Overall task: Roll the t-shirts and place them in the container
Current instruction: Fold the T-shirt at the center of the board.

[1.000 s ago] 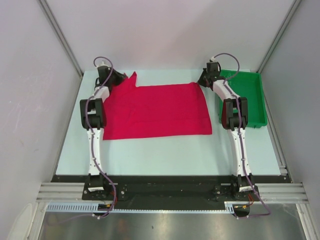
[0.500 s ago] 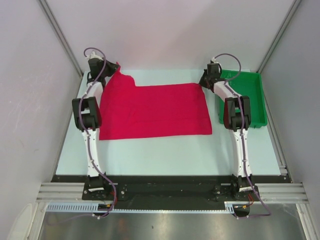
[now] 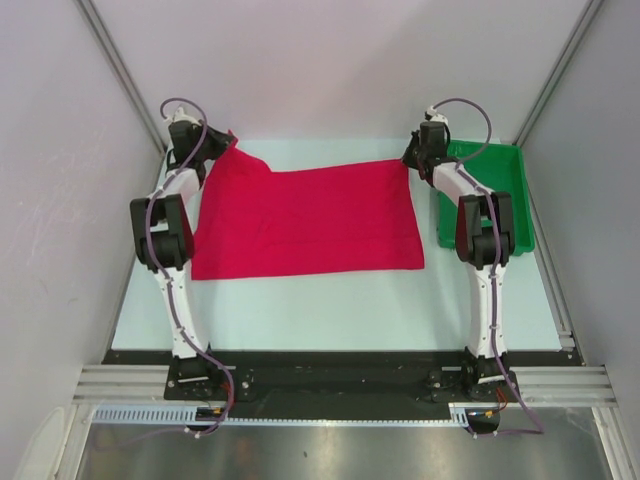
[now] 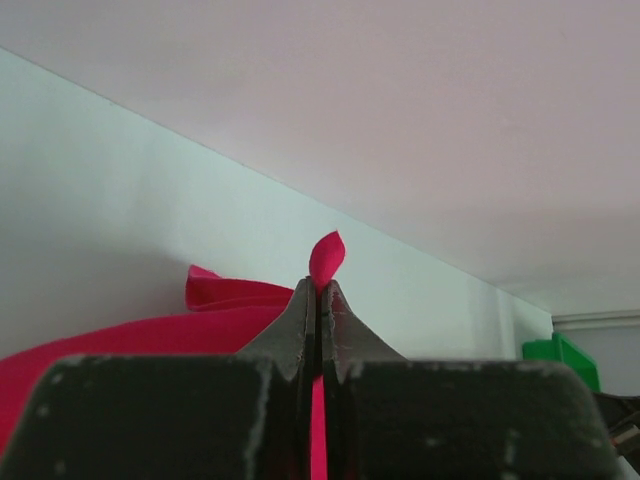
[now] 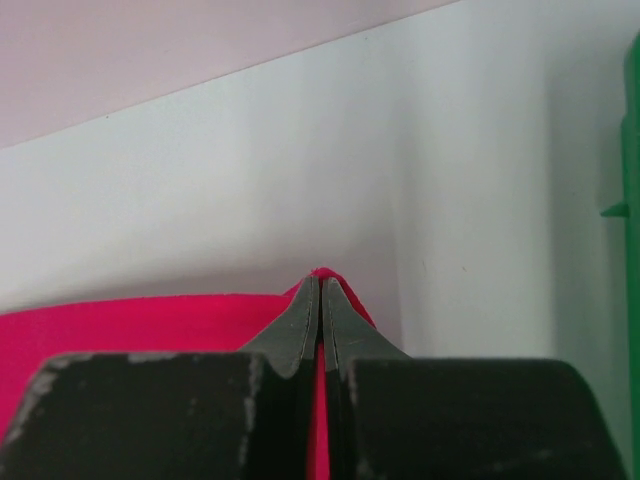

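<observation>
Two white robot arms hold the far corners of a plain crimson-red cloth (image 3: pixel 310 220), which is spread across the pale tabletop (image 3: pixel 330 310) just to the left of a green plastic tray (image 3: pixel 505 215). A narrow strip of tabletop shows between the cloth's side edge and the tray wall.

The right gripper (image 3: pixel 410 158), at the tray's far left corner, is clamped on the cloth corner nearest the tray. In its wrist view the right gripper (image 5: pixel 320 285) has both dark fingers (image 5: pixel 298 322) pressed together, a sliver of red cloth showing at their tips, with the tray's green wall (image 5: pixel 630 200) at the edge of the frame.

The left gripper (image 3: pixel 212 142), well apart from the tray across the full width of the cloth, is likewise closed on the opposite far corner. Its own camera shows the left gripper (image 4: pixel 320 290) with a small red point of fabric standing above the tips, more cloth bunched behind, and the tray (image 4: pixel 560 355) a green patch in the distance.

The cloth's hem on the tray's near side lies straight and flat.
</observation>
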